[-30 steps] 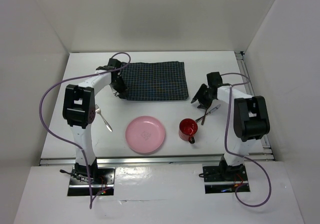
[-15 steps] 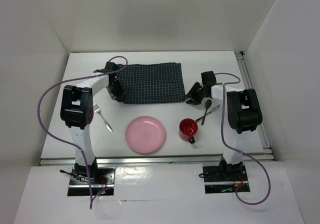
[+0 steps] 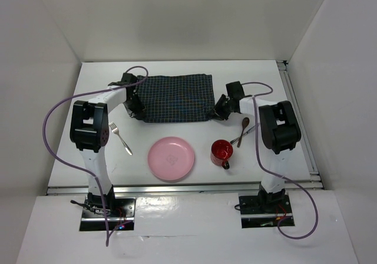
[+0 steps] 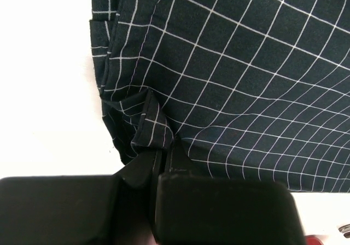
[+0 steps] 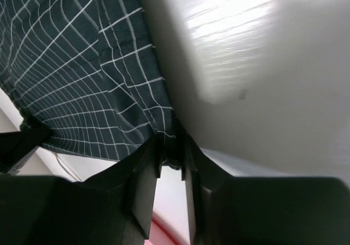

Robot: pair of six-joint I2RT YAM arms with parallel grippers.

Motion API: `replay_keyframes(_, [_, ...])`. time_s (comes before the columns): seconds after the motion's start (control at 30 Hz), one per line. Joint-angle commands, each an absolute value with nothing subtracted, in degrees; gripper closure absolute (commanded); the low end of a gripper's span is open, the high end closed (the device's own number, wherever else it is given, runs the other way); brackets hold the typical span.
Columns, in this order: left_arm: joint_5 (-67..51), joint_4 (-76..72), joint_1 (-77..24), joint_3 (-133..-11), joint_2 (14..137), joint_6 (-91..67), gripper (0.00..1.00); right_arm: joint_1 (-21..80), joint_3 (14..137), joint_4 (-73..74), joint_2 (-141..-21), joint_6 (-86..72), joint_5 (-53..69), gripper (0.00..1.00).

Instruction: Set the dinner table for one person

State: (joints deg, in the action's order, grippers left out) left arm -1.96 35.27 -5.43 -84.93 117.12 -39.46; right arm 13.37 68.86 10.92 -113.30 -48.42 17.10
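Currently: both arms reach to the near edge of the dark navy cloth with the thin white check point(image 3: 177, 96), which lies spread flat across the far middle of the large matte-white rectangular dinner table point(image 3: 247, 72). The table fills the work area in front of both arm bases and carries every other item.

Left gripper point(image 4: 161, 157): jaws pressed together on the cloth's near-left corner. The left wrist view shows a small ridge of fabric puckered up just ahead of the fingertips, so the pinch has bitten.

Right gripper point(image 5: 170, 152): at the near-right corner. The jaws stand narrow, with a slit of gap between them and the cloth's corner tucked into that slit. We judge the fabric is not yet clamped on this side.

Why two corners: a limp cloth taken at one point would bunch. Held at both near corners it should stay taut and square, so we judge it is meant to be lifted toward the far side.

The remaining items wait nearer the bases, apart from the cloth:
- round pink plastic plate point(image 3: 171, 158), centre
- glossy red mug point(image 3: 222, 151), just right of the plate
- silver metal fork point(image 3: 121, 138), left
- brown wooden spoon point(image 3: 243, 125), right, beside a slim silvery utensil we cannot identify

The plate and mug sit clear of the cloth's likely path.
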Motion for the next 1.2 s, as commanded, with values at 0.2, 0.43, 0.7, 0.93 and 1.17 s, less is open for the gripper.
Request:
replay_keyframes(0.2, [-1.4, 35.1, -4.6, -83.6, 113.9, -38.7, 1.0, 16.1, 71.5, 17.3, -113.8, -48.6, 7.2, 1.0])
replay_keyframes(0.43, [-1.4, 38.3, -4.6, -89.4, 109.2, -37.5, 1.0, 16.1, 74.4, 22.2, -101.9, -46.0, -1.1, 1.0])
replay_keyframes(0.7, [-5.4, 42.4, -4.6, -96.1, 97.1, -34.4, 1.0, 16.1, 73.3, 25.7, -81.5, -44.7, -8.2, 1.0])
replay_keyframes(0.93, [-8.0, 48.2, -3.5, -105.0, 87.6, -33.8, 1.0, 16.1, 79.5, 29.6, -73.0, -42.0, -8.7, 1.0])
replay_keyframes(1.17, [-12.5, 49.6, -1.8, -108.8, 82.9, -33.8, 1.0, 16.1, 84.6, 31.4, -68.9, -40.8, -7.7, 1.0])
